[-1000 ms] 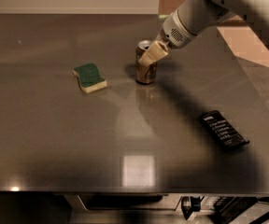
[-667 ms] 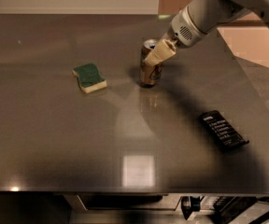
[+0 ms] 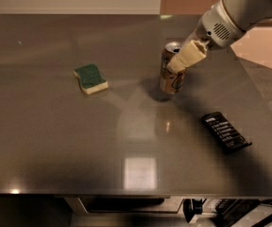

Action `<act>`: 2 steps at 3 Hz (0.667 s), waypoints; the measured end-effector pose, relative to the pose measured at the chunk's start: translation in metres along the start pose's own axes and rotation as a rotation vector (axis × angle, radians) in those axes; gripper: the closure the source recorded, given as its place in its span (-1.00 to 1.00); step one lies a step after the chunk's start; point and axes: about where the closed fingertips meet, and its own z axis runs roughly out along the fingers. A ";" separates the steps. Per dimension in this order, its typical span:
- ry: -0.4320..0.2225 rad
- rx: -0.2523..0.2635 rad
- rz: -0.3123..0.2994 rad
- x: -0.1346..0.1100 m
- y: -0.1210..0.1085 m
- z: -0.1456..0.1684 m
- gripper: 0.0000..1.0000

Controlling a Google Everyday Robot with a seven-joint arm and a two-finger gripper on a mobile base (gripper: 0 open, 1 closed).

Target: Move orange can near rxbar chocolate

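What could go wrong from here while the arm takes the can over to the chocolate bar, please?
1. The gripper holds the can only near its top, and the can leans slightly. It might slip, or tip over when set down.
2. The chocolate bar lies flat toward the right side of the table. Overshooting could land the can on it or push it toward the edge.
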 end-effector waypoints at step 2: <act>0.024 -0.006 -0.004 0.036 0.036 -0.020 1.00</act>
